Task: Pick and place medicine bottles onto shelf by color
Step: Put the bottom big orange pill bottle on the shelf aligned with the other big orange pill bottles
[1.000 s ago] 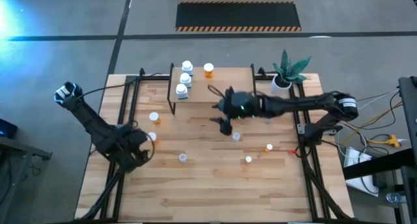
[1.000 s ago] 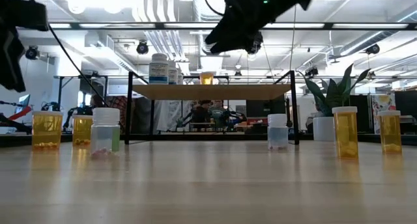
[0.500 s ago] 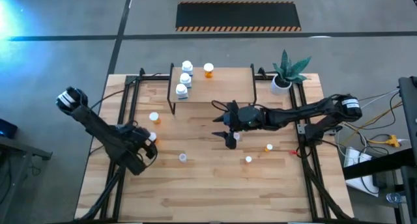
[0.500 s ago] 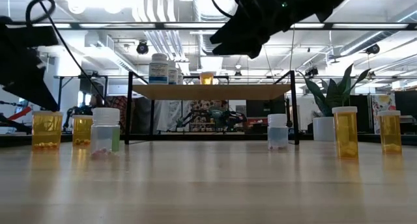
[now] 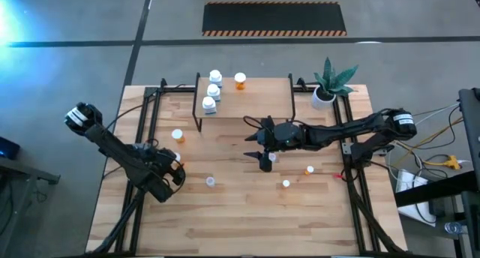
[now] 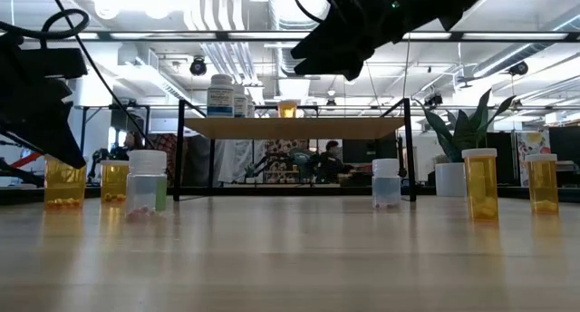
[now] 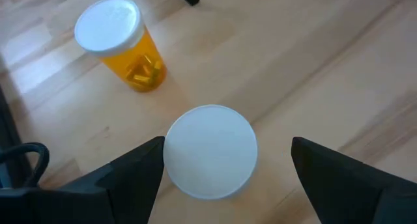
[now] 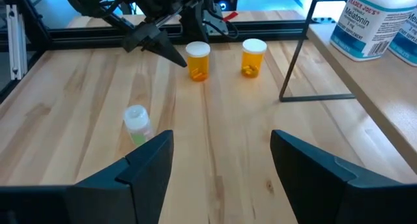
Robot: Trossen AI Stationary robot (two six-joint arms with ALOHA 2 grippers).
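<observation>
Wood-plank worktop (image 5: 247, 213) in a big open lab, shelf (image 5: 247, 100) at the far edge with three white bottles (image 5: 213, 91) and one orange bottle (image 5: 240, 80) already on it. Over the last second the left pincer (image 7: 225, 162) has slid in over the left-hand orange bottle (image 5: 177, 162) and now hangs right above it; in the left wrist view its white cap sits squarely between the fingers (image 7: 130, 178), which stand wide apart, nothing gripped. A second orange bottle (image 7: 120, 45) stands just beside. The right pincer (image 5: 264, 149) has come away from the shelf toward mid-table and dropped lower, fingers apart and empty, hovering just beside a small clear bottle (image 5: 272, 157). Other loose ones: clear bottle (image 5: 211, 181), orange bottle (image 5: 286, 184), orange bottle (image 5: 310, 169), all well apart on the worktop. Looks like both arms are lining up for fresh picks; left seems closest, needs only to descend and close. About six bottles not yet shelved.
</observation>
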